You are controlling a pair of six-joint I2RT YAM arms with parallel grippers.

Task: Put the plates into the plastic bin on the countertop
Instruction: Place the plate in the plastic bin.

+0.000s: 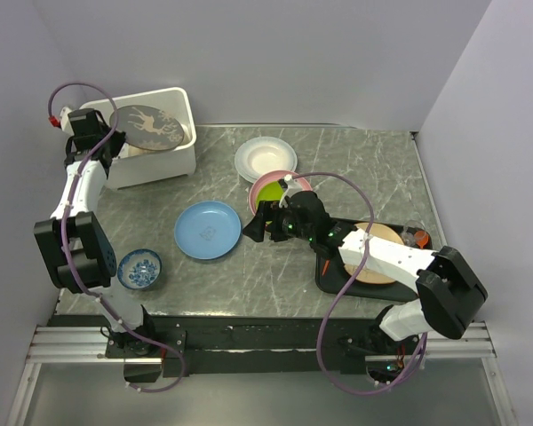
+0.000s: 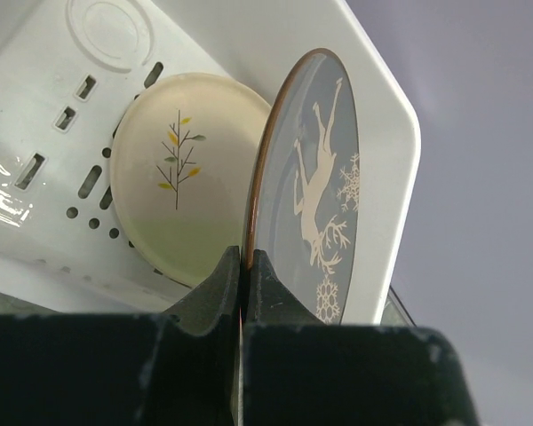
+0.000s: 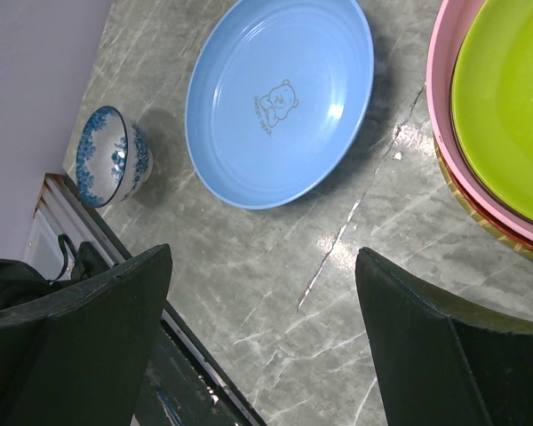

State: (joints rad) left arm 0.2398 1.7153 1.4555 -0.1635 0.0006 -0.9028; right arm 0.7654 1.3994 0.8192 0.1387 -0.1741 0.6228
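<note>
**Top view:** The left gripper [image 1: 107,135] holds the grey deer plate [image 1: 151,127] by its rim over the bin [image 1: 173,164], which stands at the far-left corner of the countertop [image 1: 249,280]. The right gripper [image 1: 253,226] hovers between the blue plate [image 1: 208,230] and a stack topped by the green plate [image 1: 271,190]. A white plate [image 1: 265,159] lies just beyond the stack. A bowl [image 1: 139,269] sits at the near left. A tan plate [image 1: 379,253] rests on the black tray [image 1: 333,282] under the right arm.

**Left wrist:** The fingers are pinched narrow on the deer plate's edge. Beyond it, the twig plate [image 2: 182,177] lies inside the bin, against its slotted floor.

**Right wrist:** The fingers are spread wide and empty above bare countertop. The blue plate lies ahead, with the bowl close beside it but apart. The green plate nests in a pink plate [image 3: 440,89] at the right edge.
</note>
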